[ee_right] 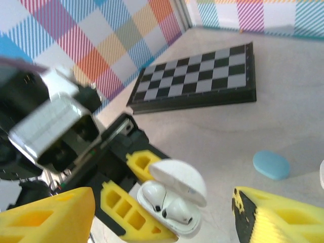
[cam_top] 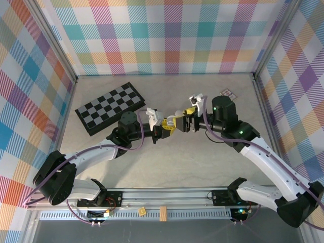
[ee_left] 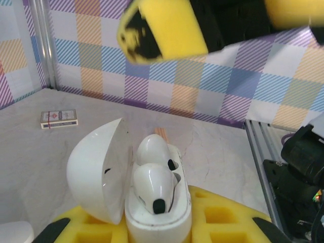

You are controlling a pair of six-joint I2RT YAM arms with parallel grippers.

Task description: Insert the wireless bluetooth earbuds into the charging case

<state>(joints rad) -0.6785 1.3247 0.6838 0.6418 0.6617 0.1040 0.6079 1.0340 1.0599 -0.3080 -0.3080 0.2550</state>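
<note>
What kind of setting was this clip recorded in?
Probably a lab data-collection booth: plaid printed walls box in a pale tabletop, with an aluminium rail along the near edge and a chessboard as a prop.

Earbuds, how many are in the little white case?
2. One earbud sits in the far slot of the open charging case, the other earbud beside it, nearer the left wrist camera. More may be hidden.

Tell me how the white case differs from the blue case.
The white case is open, lid raised, two earbuds inside; the blue case looks shut. The white case is gripped by the left gripper; the blue case lies flat on the table. Both are smooth, rounded pebbles.
</note>
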